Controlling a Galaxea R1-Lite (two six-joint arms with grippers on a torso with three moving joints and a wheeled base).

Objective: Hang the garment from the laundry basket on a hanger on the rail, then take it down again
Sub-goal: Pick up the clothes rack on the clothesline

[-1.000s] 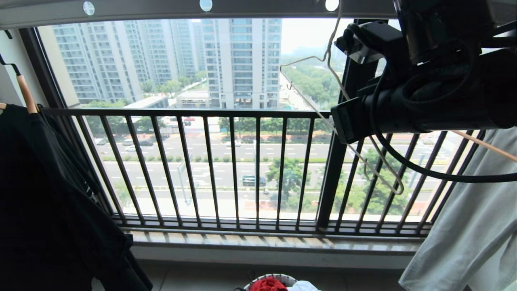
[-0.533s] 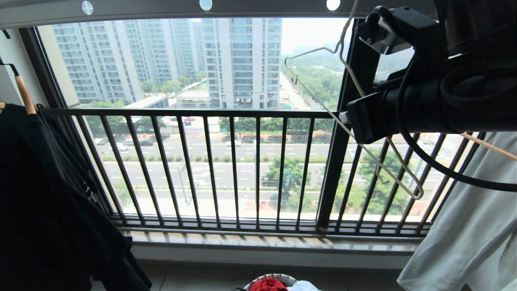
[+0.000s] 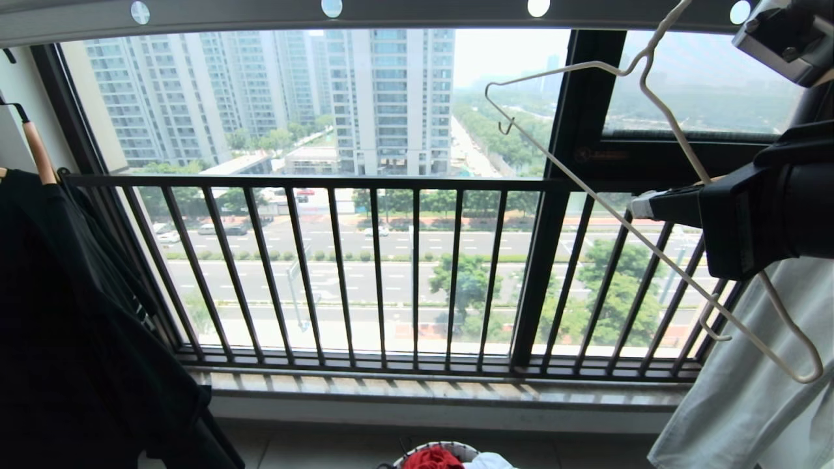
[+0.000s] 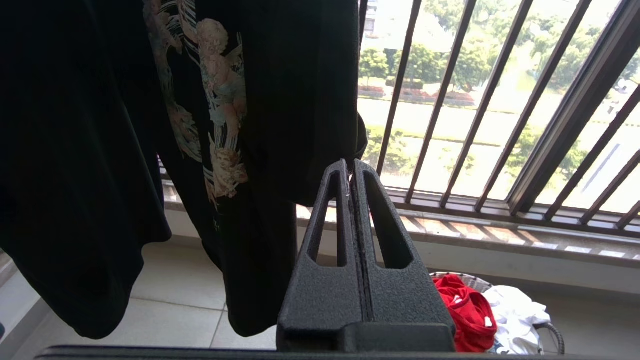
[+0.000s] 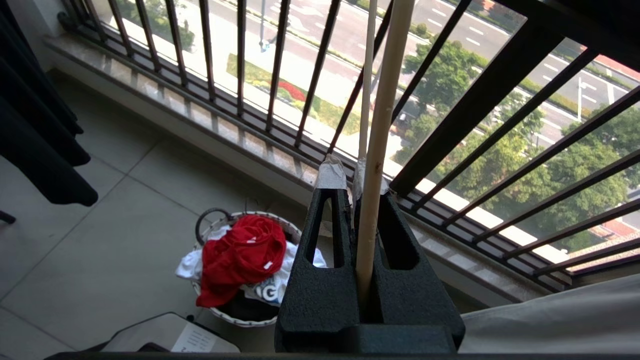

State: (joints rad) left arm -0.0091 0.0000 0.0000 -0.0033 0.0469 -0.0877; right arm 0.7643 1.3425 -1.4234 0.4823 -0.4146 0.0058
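Right gripper is up high at the right side of the window, fingers clamped tight on the hanger, pinching one of its thin wire runs. The hanger tilts steeply, hook reaching up toward the rail at the top edge of the head view; I can't tell whether the hook is on the bar or clear of it.

The garment isn't on it at all. It lies crumpled on top of the laundry basket down on the tiled floor, heaped over some white laundry.

Left gripper hangs low beside the black T-shirt, fingers pressed together, nothing between them.

What could go wrong? That hanger is slim, smooth, off-white wire, gripped at one narrow point, so it could swivel or slip between the pads as the arm carries it. Its notched ends and long hook could also snag the window railing or the pale shirt hanging just beside the arm. The soft red knit is bunched with the white cloth, so a careless pick may drag both out.

Textures: dark rigid bars, grey metal rail with round white holes, limp cotton, and a white-rimmed wire basket.
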